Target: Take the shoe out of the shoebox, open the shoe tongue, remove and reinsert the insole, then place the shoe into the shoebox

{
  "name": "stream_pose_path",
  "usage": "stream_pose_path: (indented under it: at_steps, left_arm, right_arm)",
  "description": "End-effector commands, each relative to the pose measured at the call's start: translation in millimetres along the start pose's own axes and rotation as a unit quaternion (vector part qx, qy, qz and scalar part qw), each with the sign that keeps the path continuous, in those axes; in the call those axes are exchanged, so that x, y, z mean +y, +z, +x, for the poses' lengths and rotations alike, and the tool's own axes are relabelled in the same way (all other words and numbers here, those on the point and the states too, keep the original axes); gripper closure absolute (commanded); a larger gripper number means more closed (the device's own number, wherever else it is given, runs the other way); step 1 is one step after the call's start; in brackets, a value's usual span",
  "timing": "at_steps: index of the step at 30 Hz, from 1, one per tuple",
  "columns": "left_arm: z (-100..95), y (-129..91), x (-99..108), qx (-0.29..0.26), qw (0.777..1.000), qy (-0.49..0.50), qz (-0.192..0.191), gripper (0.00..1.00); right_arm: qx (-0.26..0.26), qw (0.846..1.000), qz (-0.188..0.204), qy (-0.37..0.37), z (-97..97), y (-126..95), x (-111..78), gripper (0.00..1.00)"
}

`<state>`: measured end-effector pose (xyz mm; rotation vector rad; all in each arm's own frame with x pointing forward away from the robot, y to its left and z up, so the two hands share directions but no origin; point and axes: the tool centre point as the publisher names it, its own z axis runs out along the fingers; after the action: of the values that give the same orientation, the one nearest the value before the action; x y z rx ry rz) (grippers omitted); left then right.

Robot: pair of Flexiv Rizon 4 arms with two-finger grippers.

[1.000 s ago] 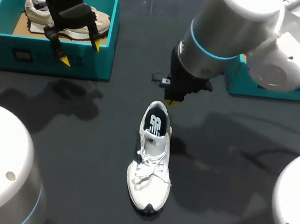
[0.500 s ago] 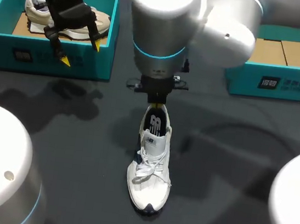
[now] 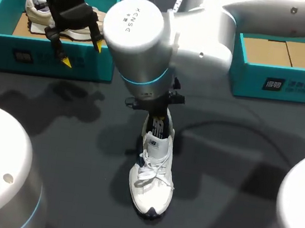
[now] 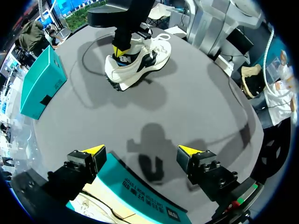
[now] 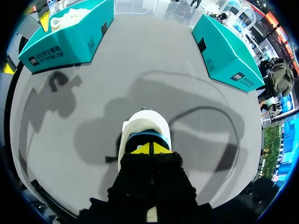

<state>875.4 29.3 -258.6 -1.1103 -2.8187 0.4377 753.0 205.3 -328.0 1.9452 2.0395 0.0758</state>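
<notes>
The right gripper [image 5: 150, 149] has its two yellow tips pressed together, poked down into the heel hole of the shoe [image 3: 152, 181]. I cannot tell if it pinches anything in there. The left gripper [image 3: 82, 53] is wide open and holds nothing. It hangs over the left teal shoebox [image 3: 58, 59], where a beige shoe [image 3: 36, 11] lies. The insole [image 3: 158, 127] is dark blue with a white logo on it. Each box has a small label on its side, with writing too small to read. The shoe is white with dark blue bits and white laces. It stands in the middle of the dark table [image 3: 234, 175], out of the boxes, with its heel toward them. A second teal shoebox [image 3: 280, 86] sits at the right
</notes>
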Motion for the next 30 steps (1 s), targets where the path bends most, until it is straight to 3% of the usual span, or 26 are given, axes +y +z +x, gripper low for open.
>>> stream_pose_path:
  at_steps: [1, 11, 23, 30]
  left_arm:
    - [0.8, -0.6, 0.0, 0.0, 1.0, 0.0, -0.001, 0.0]
    - [0.8, -0.6, 0.0, 0.0, 1.0, 0.0, -0.001, 0.0]
    - [0.8, -0.6, 0.0, 0.0, 1.0, 0.0, -0.001, 0.0]
    - [0.8, -0.6, 0.0, 0.0, 1.0, 0.0, -0.001, 0.0]
  right_arm:
    - [-0.005, 1.0, -0.01, 0.012, 4.4, 19.5, -9.6, 1.0]
    - [0.016, 1.0, 0.004, -0.004, 9.1, 50.9, -10.6, 1.0]
    - [-0.071, 0.997, 0.019, -0.026, 9.8, 21.8, -13.1, 1.0]
    - [-0.108, 0.993, 0.045, -0.03, -4.0, 28.2, -22.6, 1.0]
